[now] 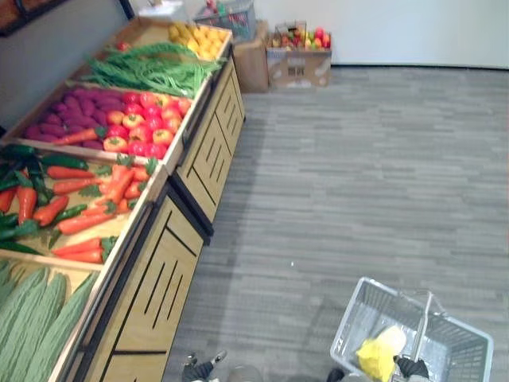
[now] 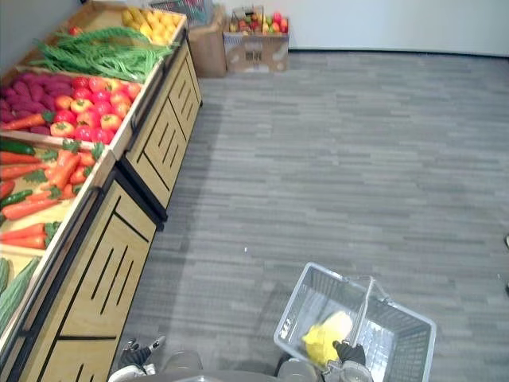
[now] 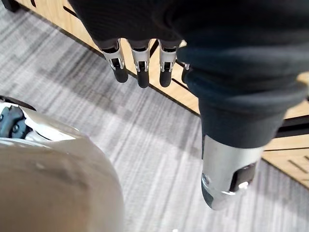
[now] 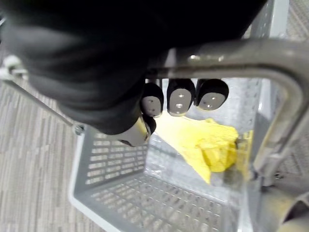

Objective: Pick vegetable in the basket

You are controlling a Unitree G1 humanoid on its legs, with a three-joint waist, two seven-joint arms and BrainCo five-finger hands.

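Right hand point(image 4: 91, 67) fingers point(image 4: 179, 99) curl round the basket point(image 4: 111, 166) handle point(image 4: 231, 55), yellow vegetable point(image 4: 212, 145) inside beneath them.

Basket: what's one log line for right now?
right hand: grips basket handle | basket: yellow item inside | left hand: open, empty

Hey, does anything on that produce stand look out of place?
Yes. One orange carrot lies among the purple vegetables, one bin beyond where the other carrots are piled, so it looks misplaced.
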